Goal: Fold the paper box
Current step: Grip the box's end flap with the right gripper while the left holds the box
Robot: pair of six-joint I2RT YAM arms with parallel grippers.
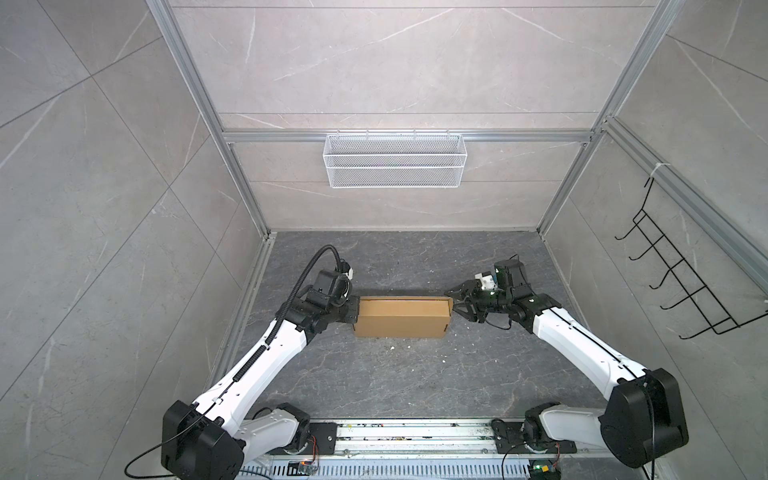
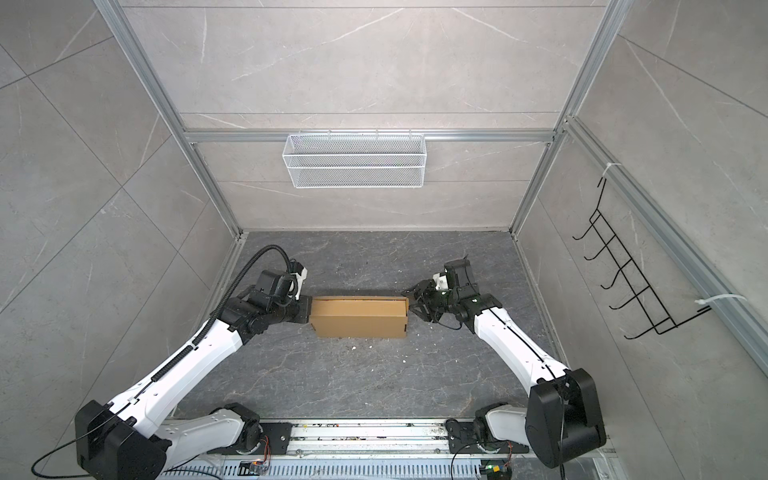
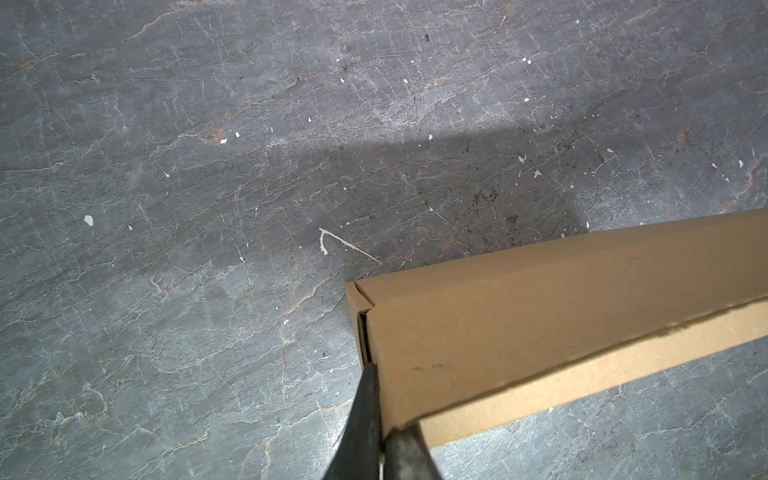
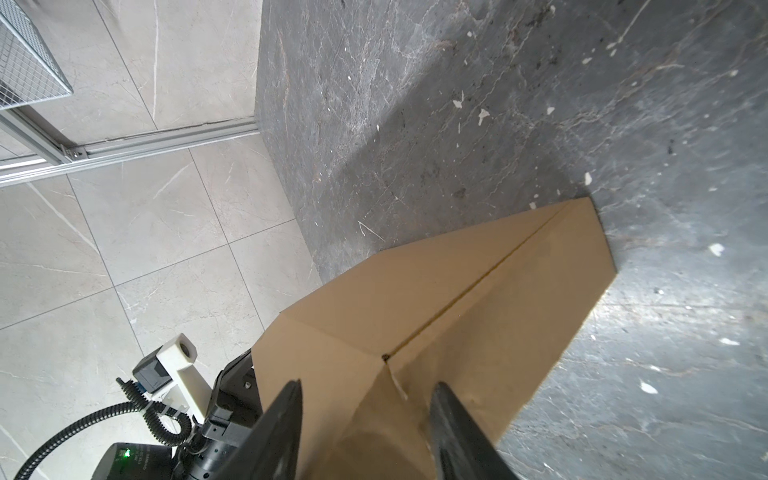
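While the paper box (image 1: 401,318) lies folded up on the dark surface (image 1: 415,386) between the two arms, both of its ends are attended. The left end effector (image 1: 353,311) is clenched at the box's left end, and in the left wrist view a corner of the end wall appears to be nipped between its fingers (image 3: 368,415). The right end effector (image 1: 453,301) is held released, with its jaws parted astride the right end. Whether its pads touch the cardboard cannot be told.

A thin dark seam is seen along the lid in the right wrist view, so the lid may be judged not fully seated. It could be sprung open by a sideways push. If the right end is pressed harder than the left grip can resist, the light box could be slid or swung on the smooth stone. The nipped corner could then be creased or torn. A fingertip could also be caught on the end flap, which would be buckled.

Open surface is available in front of the box and behind it. The side rail (image 1: 254,286) runs close to the left arm, and the wire basket (image 1: 395,160) hangs well apart on the back wall.
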